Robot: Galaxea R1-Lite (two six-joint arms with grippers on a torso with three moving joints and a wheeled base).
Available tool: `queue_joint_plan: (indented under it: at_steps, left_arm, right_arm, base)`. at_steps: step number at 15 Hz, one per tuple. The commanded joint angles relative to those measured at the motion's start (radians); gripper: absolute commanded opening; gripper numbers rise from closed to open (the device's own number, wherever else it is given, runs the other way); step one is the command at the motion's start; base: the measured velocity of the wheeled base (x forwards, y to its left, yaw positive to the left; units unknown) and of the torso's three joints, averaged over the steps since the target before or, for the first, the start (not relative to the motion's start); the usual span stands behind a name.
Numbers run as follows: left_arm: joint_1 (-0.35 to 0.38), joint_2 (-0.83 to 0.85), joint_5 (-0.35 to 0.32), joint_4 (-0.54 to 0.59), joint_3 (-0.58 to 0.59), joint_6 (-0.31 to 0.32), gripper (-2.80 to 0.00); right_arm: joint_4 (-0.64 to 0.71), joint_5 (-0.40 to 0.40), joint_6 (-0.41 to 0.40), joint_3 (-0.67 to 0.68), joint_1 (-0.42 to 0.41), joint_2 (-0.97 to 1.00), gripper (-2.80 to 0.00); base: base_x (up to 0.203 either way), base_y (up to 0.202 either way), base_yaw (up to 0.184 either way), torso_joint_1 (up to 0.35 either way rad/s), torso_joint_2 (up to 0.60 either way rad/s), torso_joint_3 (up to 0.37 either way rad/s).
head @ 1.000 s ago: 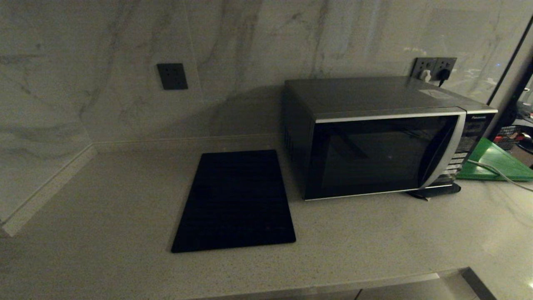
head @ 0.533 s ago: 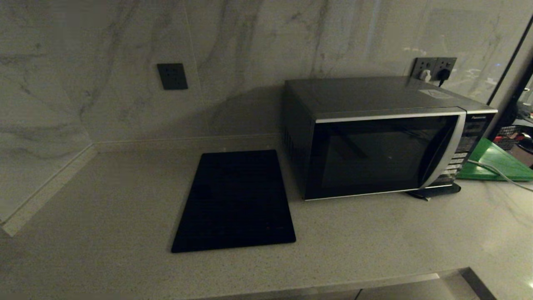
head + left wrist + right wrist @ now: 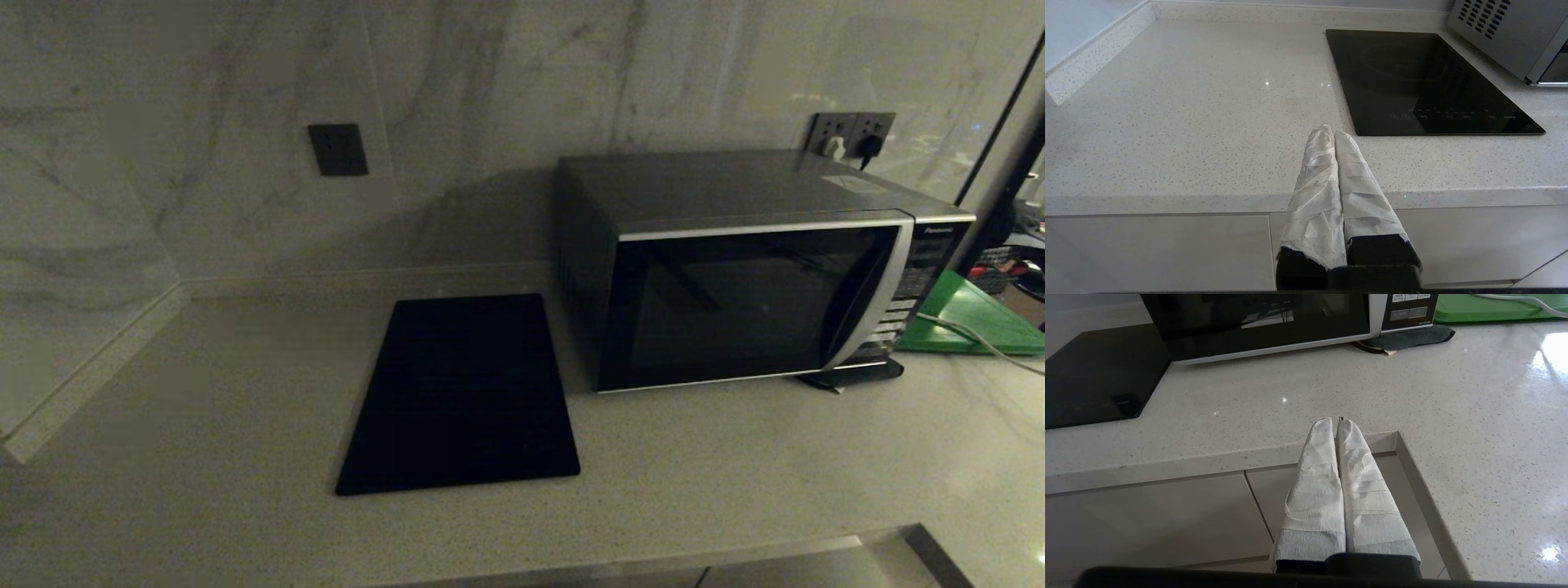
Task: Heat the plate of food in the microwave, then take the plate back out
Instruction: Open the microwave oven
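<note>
1. The microwave (image 3: pixel 751 278), at right of centre in the head view, looks heavy and rigid; its door should swing if pulled by the curved silver handle strip (image 3: pixel 878 294).
2. It is boxy and silver-grey, its dark glass door closed, beside the black cooktop (image 3: pixel 461 396) on the bench (image 3: pixel 204 408).
3. No plate of food shows anywhere.
4. The left hand (image 3: pixel 1334 136) and right hand (image 3: pixel 1336 426) hover at the bench's front edge, their wrapped fingers pressed together and holding nothing.
</note>
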Motion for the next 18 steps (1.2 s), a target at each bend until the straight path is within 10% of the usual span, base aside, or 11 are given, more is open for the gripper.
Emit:
queue_joint_plan:
  at_steps: [1,12,18]
  left_arm:
    - [0.0,0.002,0.0,0.0,0.0,-0.001,-2.8]
    - [0.0,0.002,0.0,0.0,0.0,-0.001,-2.8]
    - [0.0,0.002,0.0,0.0,0.0,-0.001,-2.8]
  right_arm:
    - [-0.001,0.0,0.001,0.002,0.0,0.0,-2.8]
    - [0.002,-0.012,-0.013,-0.009,-0.001,0.0,-2.8]
    - [0.02,-0.126,0.006,-0.502,-0.009,0.394,-2.8]
  base:
    - [0.0,0.0,0.0,0.0,0.0,0.0]
    - [0.0,0.0,0.0,0.0,0.0,0.0]
    - [0.0,0.0,0.0,0.0,0.0,0.0]
